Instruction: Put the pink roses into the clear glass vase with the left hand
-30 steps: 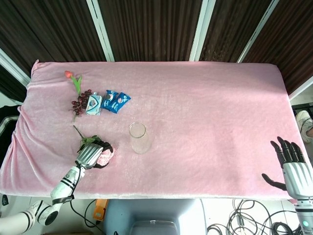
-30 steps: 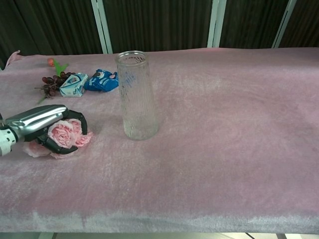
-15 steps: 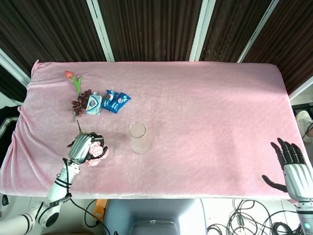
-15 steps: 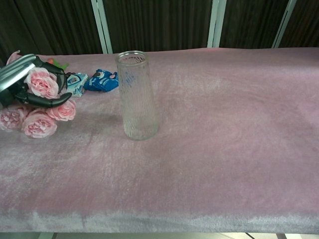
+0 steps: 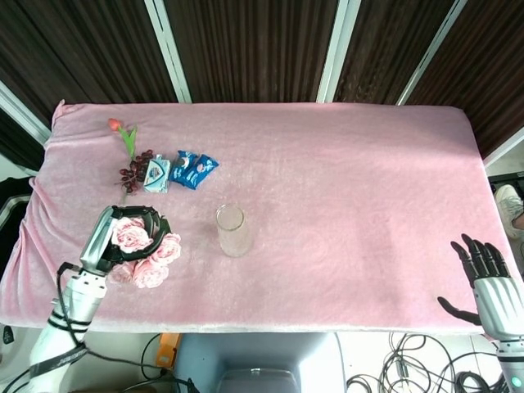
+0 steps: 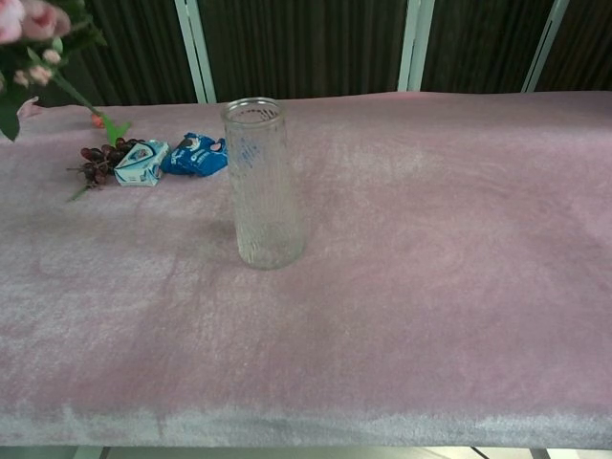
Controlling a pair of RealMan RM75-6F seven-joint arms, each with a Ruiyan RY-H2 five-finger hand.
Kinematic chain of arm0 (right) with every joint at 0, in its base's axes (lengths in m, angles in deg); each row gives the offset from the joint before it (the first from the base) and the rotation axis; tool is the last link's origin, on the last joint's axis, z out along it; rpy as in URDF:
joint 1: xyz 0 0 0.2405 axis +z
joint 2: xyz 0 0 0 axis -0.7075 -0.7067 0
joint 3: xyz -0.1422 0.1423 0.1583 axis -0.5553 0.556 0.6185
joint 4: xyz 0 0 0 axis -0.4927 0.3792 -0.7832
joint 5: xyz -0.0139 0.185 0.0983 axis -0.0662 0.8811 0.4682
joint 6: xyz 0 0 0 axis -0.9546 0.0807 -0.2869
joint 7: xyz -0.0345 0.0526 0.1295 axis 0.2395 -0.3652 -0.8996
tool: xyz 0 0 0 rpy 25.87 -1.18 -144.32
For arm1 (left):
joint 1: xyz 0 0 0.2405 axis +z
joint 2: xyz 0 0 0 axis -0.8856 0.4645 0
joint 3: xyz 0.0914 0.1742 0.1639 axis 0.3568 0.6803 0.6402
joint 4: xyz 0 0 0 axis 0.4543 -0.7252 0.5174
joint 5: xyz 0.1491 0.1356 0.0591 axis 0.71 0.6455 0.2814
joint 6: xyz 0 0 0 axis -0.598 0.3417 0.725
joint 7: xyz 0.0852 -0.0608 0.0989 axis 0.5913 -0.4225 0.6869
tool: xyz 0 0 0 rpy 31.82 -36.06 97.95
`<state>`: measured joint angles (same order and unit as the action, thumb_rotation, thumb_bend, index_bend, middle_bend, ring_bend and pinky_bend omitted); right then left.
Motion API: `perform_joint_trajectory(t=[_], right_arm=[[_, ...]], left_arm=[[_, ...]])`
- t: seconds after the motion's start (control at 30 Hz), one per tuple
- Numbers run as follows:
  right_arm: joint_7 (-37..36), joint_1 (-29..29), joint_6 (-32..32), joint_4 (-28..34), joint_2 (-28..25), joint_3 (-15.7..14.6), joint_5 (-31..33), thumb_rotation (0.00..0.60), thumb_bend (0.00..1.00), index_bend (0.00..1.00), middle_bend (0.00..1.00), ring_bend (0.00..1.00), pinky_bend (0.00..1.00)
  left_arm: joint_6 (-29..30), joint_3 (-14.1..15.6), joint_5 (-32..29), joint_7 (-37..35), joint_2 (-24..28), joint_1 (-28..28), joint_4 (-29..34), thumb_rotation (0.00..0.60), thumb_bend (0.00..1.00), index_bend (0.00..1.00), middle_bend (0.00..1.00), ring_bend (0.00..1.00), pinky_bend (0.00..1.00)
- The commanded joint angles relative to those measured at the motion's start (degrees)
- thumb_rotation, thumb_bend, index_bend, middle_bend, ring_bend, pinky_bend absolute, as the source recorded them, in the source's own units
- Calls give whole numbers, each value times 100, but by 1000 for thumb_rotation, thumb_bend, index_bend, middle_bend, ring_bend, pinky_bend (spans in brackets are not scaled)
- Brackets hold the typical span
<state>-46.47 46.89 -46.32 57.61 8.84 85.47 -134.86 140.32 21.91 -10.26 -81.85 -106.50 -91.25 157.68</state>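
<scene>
My left hand (image 5: 115, 237) grips a bunch of pink roses (image 5: 146, 255) and holds it high above the table's front left part. In the chest view only the blooms (image 6: 27, 17) and a green stem show at the top left corner; the hand itself is out of that frame. The clear glass vase (image 5: 232, 230) stands upright and empty to the right of the bunch, also clear in the chest view (image 6: 261, 182). My right hand (image 5: 490, 278) hangs open above the table's front right corner, fingers spread.
At the back left lie a red tulip (image 5: 123, 133), dark grapes (image 5: 133, 171) and blue-and-white snack packets (image 5: 182, 168). In the chest view these packets (image 6: 170, 158) lie behind and left of the vase. A pink cloth (image 5: 344, 188) covers the table.
The left hand has lifted the roses from the cloth, rising well above the table. In the chest view the bunch went from table level to the top left corner. The right hand stayed put.
</scene>
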Motion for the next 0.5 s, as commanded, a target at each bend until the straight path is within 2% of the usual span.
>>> perform_joint_trajectory(t=[0.03, 0.13, 0.23, 0.33, 0.5], right_arm=[[23, 22, 67, -12, 12, -11, 16, 600, 286, 0, 0, 0, 0], [79, 54, 147, -10, 26, -38, -9, 600, 285, 0, 0, 0, 0], [82, 61, 155, -14, 33, -46, -28, 600, 286, 0, 0, 0, 0], [57, 78, 204, -30, 29, -45, 0, 600, 285, 0, 0, 0, 0], [41, 145, 357, -34, 13, -67, 13, 600, 285, 0, 0, 0, 0]], left_arm=[[-1016, -1066, -1263, -778, 1091, -511, 654, 600, 401, 788, 771, 652, 784], [-1690, -1573, -2193, -1360, 1452, -941, 654, 600, 403, 788, 771, 652, 784], [-2224, -1882, -3127, -1556, 1767, -1367, 654, 600, 409, 788, 770, 652, 785], [-2421, -1986, -3891, -1458, 1900, -1784, 654, 600, 416, 788, 770, 652, 785], [-2256, -1951, -4851, -1169, 1765, -2369, 654, 600, 419, 787, 771, 652, 784]])
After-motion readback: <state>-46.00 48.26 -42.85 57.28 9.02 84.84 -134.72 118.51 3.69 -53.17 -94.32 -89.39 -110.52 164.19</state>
